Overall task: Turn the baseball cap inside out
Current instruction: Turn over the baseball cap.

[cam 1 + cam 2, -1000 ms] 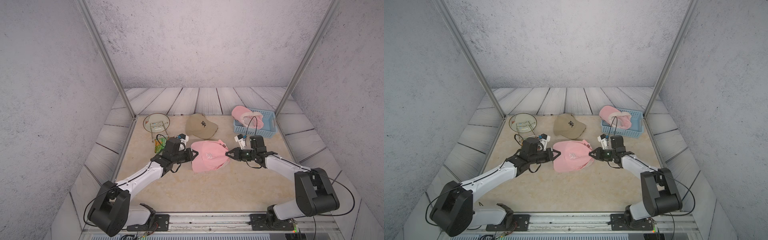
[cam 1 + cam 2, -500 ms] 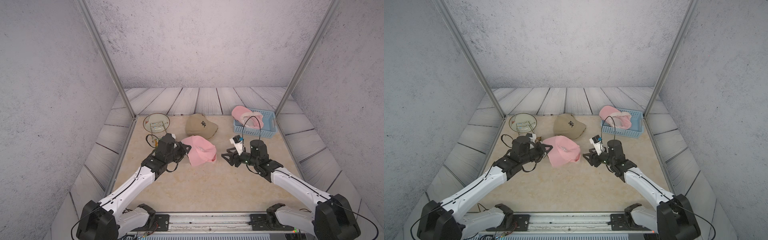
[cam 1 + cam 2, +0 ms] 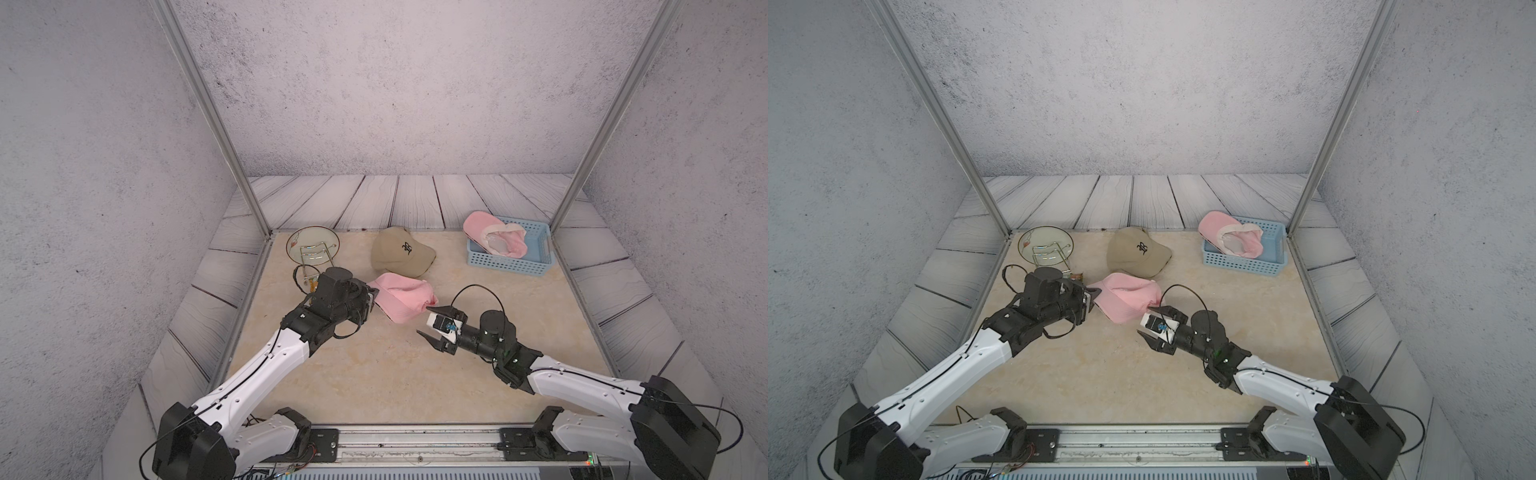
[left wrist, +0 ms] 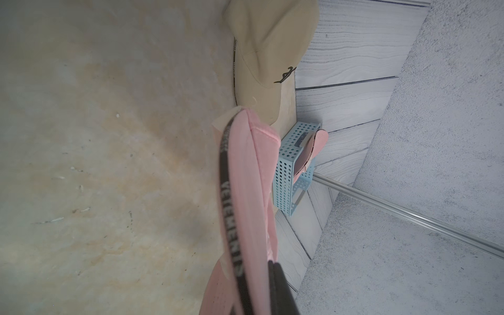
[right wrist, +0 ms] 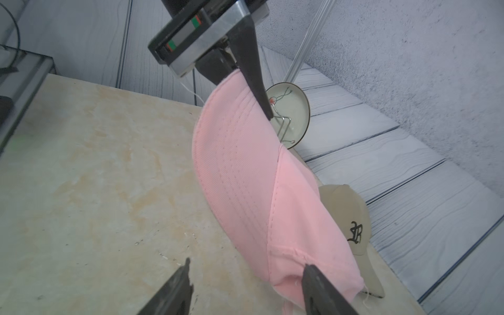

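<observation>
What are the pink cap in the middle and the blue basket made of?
The pink cap looks like soft, matte cotton cloth: fine ribbing, rows of stitching, and it sags. The blue basket looks like stiff, slightly shiny plastic, with neat rows of moulded holes.

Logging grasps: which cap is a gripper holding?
The pink cap mid-table, pinched by the left gripper; the tan cap lies free, the other pink cap sits in the blue basket.

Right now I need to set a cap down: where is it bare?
Bare: the near middle of the table by the front rail, and the patch between blue basket and right end effector. Crowded: far left, where plate, tan cap, pink cap and left end effector cluster.
</observation>
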